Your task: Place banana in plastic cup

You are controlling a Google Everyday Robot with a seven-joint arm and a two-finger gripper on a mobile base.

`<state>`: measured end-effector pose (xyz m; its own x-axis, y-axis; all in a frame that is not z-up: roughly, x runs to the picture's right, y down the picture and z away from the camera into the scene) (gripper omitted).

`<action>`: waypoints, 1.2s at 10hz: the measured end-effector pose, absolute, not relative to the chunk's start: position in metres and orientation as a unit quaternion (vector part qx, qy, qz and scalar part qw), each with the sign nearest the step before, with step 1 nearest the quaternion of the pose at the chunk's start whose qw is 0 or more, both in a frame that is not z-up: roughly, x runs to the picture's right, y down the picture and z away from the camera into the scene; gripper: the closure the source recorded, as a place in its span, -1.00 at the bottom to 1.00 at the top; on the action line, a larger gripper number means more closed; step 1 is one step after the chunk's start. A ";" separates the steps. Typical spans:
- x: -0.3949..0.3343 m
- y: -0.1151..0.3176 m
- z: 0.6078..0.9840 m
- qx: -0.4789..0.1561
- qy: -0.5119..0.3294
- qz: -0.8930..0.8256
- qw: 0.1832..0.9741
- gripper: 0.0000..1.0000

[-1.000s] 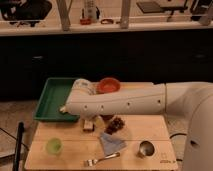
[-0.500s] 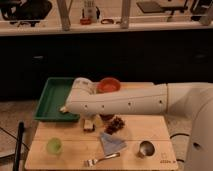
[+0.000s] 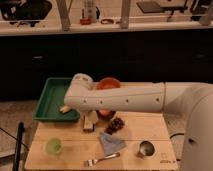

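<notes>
A small pale-yellow banana (image 3: 64, 108) shows at the front right corner of the green tray (image 3: 49, 97), just under the end of my arm. The green plastic cup (image 3: 53, 146) stands upright on the wooden table's front left, apart from the banana. My white arm (image 3: 125, 97) reaches in from the right across the table. My gripper hangs down at the arm's left end, over the tray corner by the banana. The wrist housing (image 3: 80, 90) hides most of it.
A red bowl (image 3: 108, 83) sits behind the arm. A tan block (image 3: 90, 121), a dark red bunch of grapes (image 3: 116, 125), a blue-grey cloth (image 3: 111, 142), a fork (image 3: 102, 159) and a metal cup (image 3: 146, 148) lie on the wooden table (image 3: 75, 157). A dark counter runs behind.
</notes>
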<state>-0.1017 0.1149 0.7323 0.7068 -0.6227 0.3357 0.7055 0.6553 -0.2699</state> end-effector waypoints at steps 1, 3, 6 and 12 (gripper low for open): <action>-0.110 0.109 0.737 -0.192 -0.115 -0.373 0.901 -0.60; -0.123 0.097 0.747 -0.192 -0.127 -0.381 0.895 -0.60; -0.136 0.079 0.760 -0.191 -0.140 -0.390 0.890 -0.60; -0.156 0.063 0.774 -0.181 -0.166 -0.392 0.887 -0.60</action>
